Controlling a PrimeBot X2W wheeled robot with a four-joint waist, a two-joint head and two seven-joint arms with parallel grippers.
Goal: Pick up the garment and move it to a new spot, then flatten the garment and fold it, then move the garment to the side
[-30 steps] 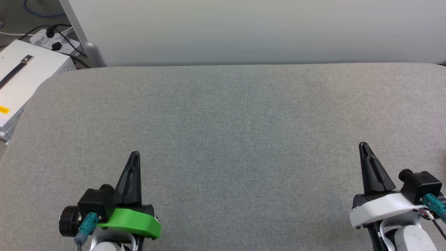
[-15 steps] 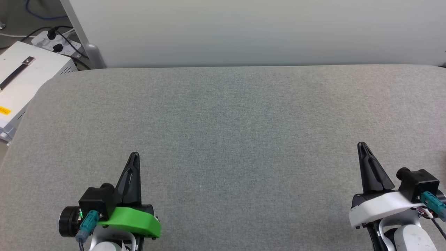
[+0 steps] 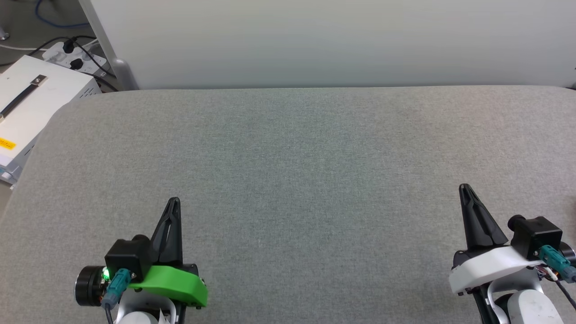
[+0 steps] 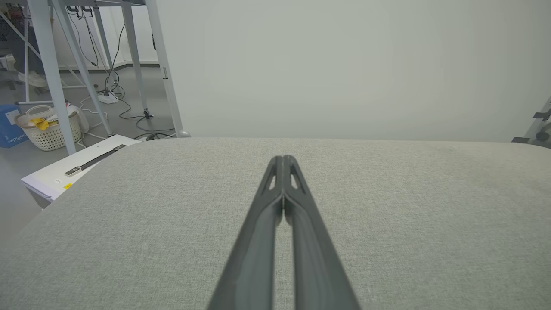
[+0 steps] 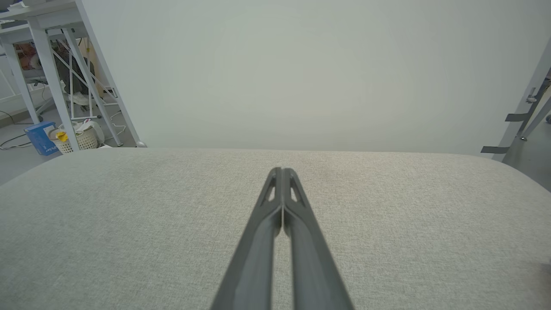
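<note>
A wide counter covered in grey woven cloth stretched across the head view, with a pale blank panel standing behind its far edge. Where the garment lay could not be told. The counter between and ahead of the two arms was bare grey cloth, and a small dark blur at the right edge of the head view was too slight to name. The scene would fit a garment waiting somewhere beyond the frame, or equally one already folded and set off to the side.

The left gripper, on a green mount, was at the lower left, and the right gripper, on a white mount, was at the lower right. They were well apart, roughly parallel, and both pointed straight ahead toward the panel, lying nearly level and well above the counter. Neither touched it. In each wrist view the long dark fingers were pressed together tip to tip, pinching nothing.

A garment would probably be light, soft and limp, sagging and bunching when lifted. A pinch on a hem, shoulder seam or sleeve edge, one gripper at each side, would likely hold it best and keep it spread.

Beyond the counter's left end stood a white box with a dark handle, and a power strip lay on the floor.
</note>
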